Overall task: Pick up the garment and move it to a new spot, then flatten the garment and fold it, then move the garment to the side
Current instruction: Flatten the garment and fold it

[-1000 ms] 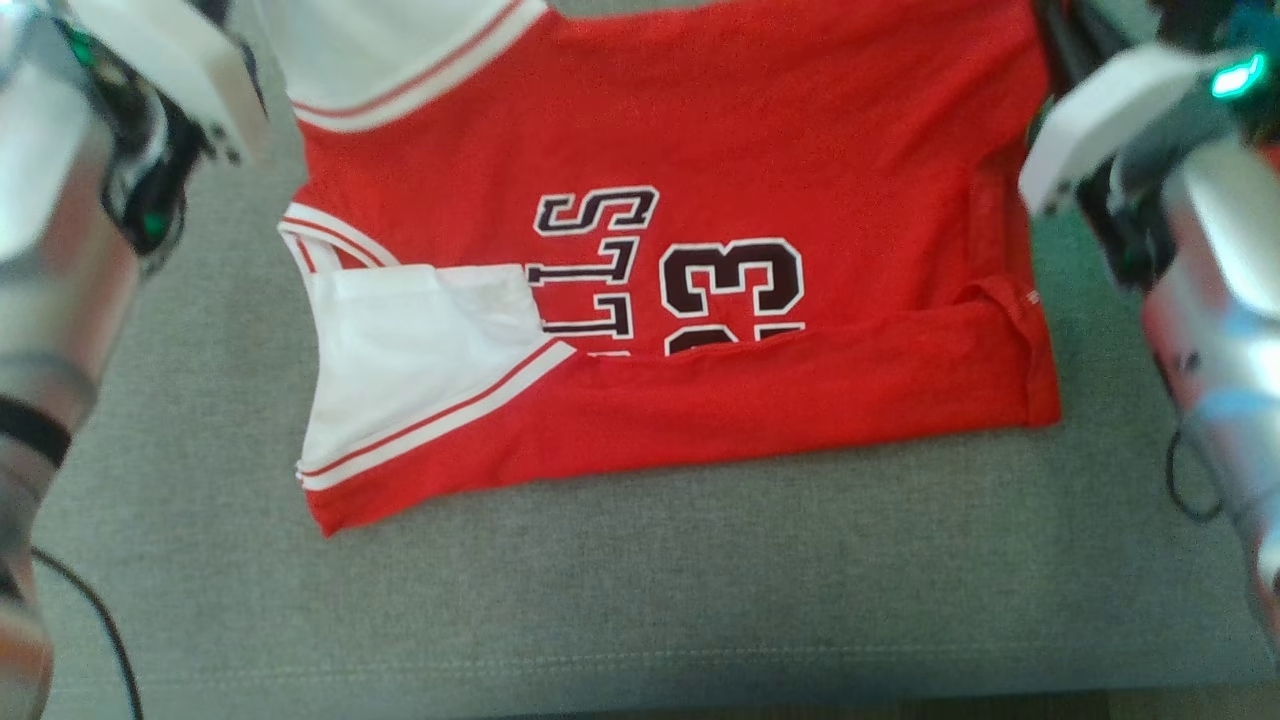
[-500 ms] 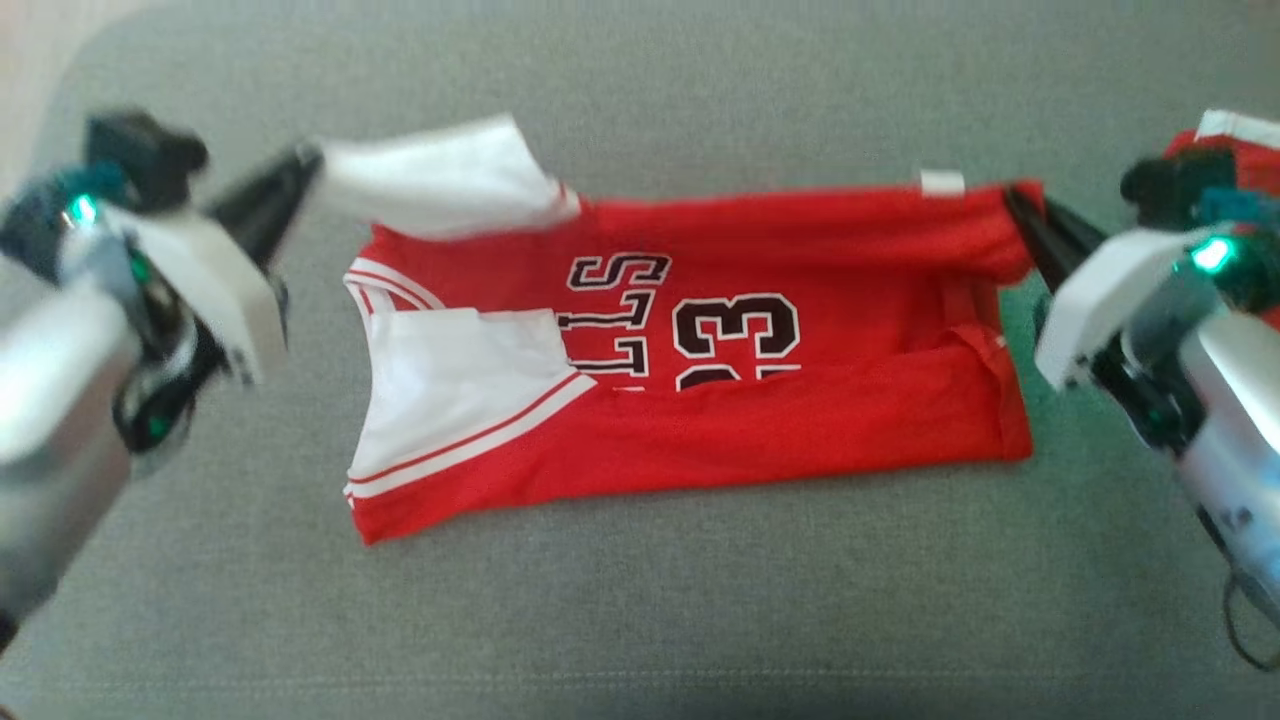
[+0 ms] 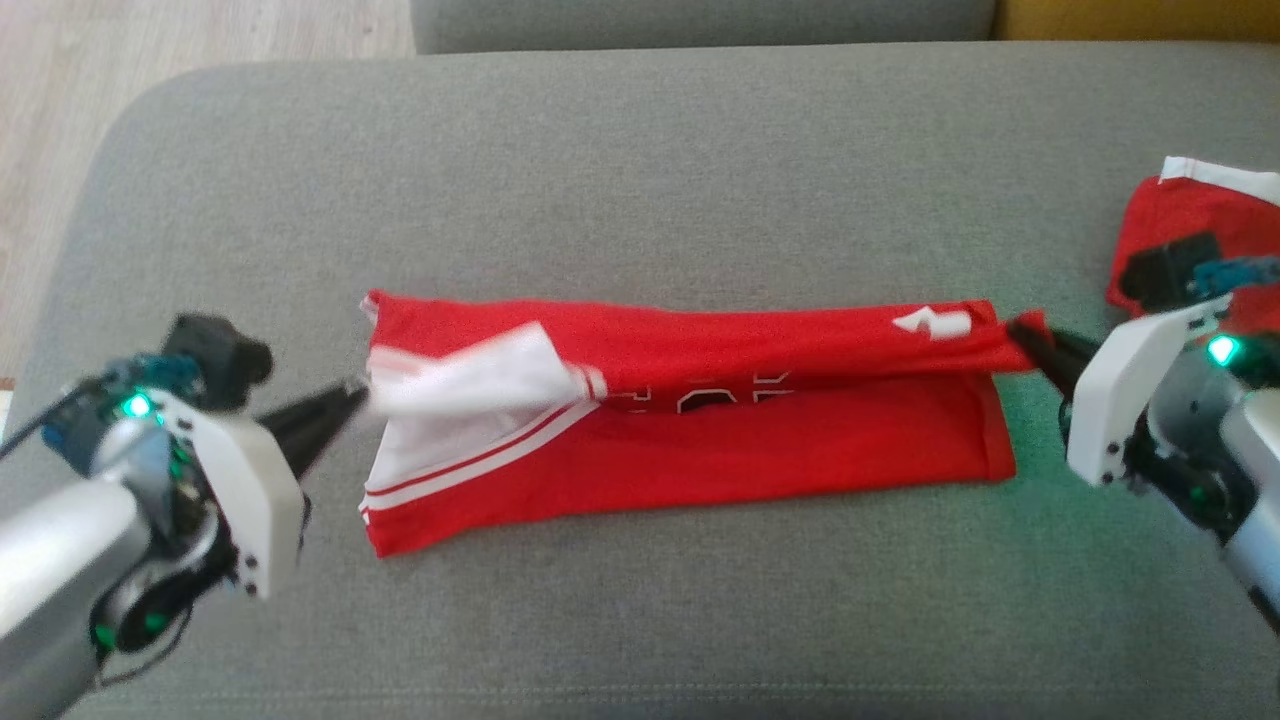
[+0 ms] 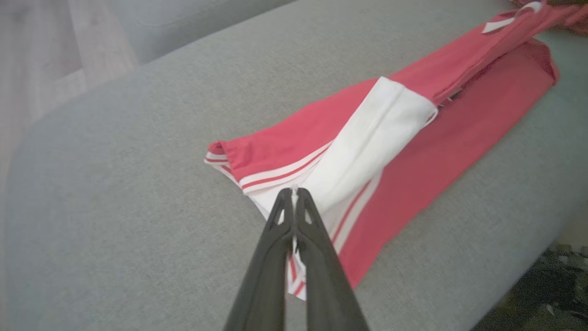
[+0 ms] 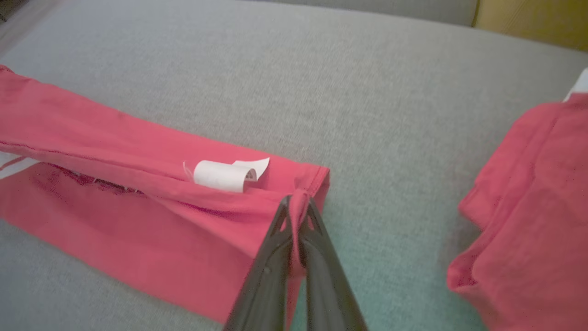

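Red jersey (image 3: 750, 460) half-folded on grey cushion (image 3: 650, 180) — left gripper (image 3: 358, 393) pinches white end, right gripper (image 3: 1016, 328) red corner.

Most black lettering (image 3: 692, 402) under the upper fold of the garment (image 3: 700, 465); white panel (image 3: 470, 375) blurred.

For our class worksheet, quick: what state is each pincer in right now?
Left pincer: closed, holding the garment by its white edge.
Right pincer: closed, holding the garment's red corner.
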{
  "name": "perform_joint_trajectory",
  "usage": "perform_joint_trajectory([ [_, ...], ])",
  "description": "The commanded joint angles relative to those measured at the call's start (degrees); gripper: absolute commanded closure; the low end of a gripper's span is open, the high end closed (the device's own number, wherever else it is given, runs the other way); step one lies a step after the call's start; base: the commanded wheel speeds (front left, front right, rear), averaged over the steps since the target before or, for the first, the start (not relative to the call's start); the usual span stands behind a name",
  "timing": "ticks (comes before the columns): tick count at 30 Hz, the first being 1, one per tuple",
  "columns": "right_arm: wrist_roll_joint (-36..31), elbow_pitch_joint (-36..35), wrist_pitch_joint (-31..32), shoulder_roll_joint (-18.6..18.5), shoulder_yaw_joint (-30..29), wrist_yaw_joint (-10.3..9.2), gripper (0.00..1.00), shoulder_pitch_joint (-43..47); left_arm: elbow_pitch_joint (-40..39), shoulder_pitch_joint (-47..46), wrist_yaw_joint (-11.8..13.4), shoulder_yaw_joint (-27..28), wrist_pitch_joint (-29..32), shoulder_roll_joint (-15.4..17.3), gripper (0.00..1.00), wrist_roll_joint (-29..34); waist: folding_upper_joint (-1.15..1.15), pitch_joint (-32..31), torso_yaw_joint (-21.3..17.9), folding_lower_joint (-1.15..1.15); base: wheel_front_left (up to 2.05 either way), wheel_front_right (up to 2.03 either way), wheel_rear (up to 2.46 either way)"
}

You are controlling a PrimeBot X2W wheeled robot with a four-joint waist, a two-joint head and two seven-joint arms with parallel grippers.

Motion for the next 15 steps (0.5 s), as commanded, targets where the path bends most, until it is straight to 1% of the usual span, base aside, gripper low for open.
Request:
perform_joint_trajectory([
  [1,1.04,-2.17,1.42,-1.79,-0.11,0.37,1.0,1.19,-2.54,-1.29,0.61,2.14,1.06,3.41,1.0,-0.82,0.0,-0.37,-0.17,0.01,0.0,0.0,0.0],
  [6,1.2,-3.49,3.52,-2.4,-0.49,0.37,1.0,2.52,-4.92,-0.13,1.46,1.24,3.27,4.14,1.0,-1.78,0.0,-0.48,-0.26,0.01,0.0,0.0,0.0],
  [13,0.67,-4.52,6.17,-1.88,-0.93,0.37,1.0,4.07,-4.6,1.1,1.93,-0.18,5.17,2.89,1.0,-2.45,0.0,-0.14,-0.6,0.01,0.0,0.0,0.0],
  [14,0.64,-4.51,6.44,-1.74,-1.17,0.37,0.18,4.27,-4.32,1.23,1.92,-0.37,5.32,2.54,1.0,-2.42,0.0,-0.09,-0.62,0.01,0.0,0.0,0.0],
  [15,0.9,-4.19,6.97,-1.51,-1.63,0.37,0.0,4.57,-4.05,1.34,2.01,-0.51,5.34,2.15,0.72,-2.37,0.0,-0.06,-0.63,0.01,0.0,0.0,0.0],
])
